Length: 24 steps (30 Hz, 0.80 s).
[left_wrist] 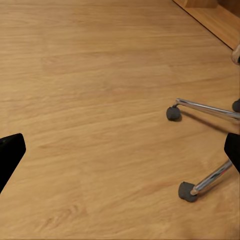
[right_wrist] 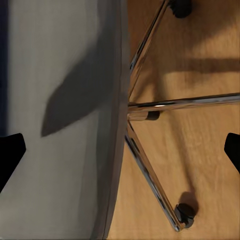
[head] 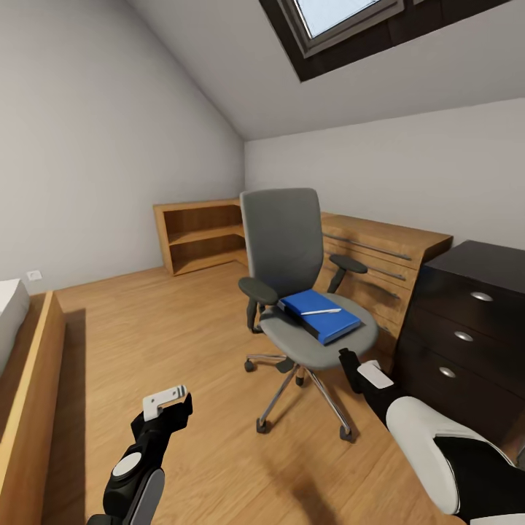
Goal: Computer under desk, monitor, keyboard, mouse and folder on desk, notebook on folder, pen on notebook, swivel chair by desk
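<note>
One folder (head: 321, 313) on chair (head: 292, 292) seat, long axis 10-to-4 o'clock; one pen (head: 321, 311) atop, pointing 3. Left gripper (left_wrist: 120, 150) and right gripper (right_wrist: 120, 150): fingers wide, empty.

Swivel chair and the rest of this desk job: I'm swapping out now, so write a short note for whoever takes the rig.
Left pincer: open, empty, low over the wooden floor.
Right pincer: open, empty, at the front edge of the swivel chair seat.
The folder lies on the chair seat with the pen on top; I cannot make out a notebook between them.
The desk drawers stand to the right of the chair.
Done: nothing that can be confirmed from here.
Left: move the folder to the desktop, stack notebook and pen on it, check monitor, keyboard, mouse and computer, then park the chair beside the desk.
</note>
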{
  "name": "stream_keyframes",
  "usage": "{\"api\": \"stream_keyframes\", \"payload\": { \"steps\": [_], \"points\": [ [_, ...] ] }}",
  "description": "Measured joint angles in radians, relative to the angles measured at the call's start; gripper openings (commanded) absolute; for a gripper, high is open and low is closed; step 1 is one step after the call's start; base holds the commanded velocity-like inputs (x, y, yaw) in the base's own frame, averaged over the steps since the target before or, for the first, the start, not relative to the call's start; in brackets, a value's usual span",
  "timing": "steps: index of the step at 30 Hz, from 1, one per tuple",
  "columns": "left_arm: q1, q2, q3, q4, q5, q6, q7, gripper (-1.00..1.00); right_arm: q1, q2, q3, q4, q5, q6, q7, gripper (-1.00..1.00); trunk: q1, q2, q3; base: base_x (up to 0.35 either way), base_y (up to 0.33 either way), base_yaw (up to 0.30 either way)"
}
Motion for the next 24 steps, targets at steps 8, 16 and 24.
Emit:
{"api": "stream_keyframes", "payload": {
  "steps": [8, 16, 24],
  "points": [
    [0.000, 0.000, 0.000, 0.000, 0.000, 0.000, 0.000, 1.00, 0.000, 0.000, 0.000, 0.000, 0.000, -0.001, 0.001, 1.00, 0.000, 0.000, 0.000, 0.286, 0.000, 0.000],
    [0.000, 0.000, 0.000, 0.000, -0.001, -0.001, 0.000, 1.00, 0.000, 0.000, 0.000, -0.003, 0.000, -0.001, 0.001, 1.00, 0.000, 0.000, 0.000, 0.316, 0.000, 0.000],
    [0.000, 0.000, 0.000, 0.000, -0.002, -0.001, 0.000, 1.00, 0.000, 0.002, 0.003, -0.013, -0.004, -0.001, 0.001, 1.00, 0.000, 0.000, 0.000, 0.321, 0.000, 0.000]
  ]
}}
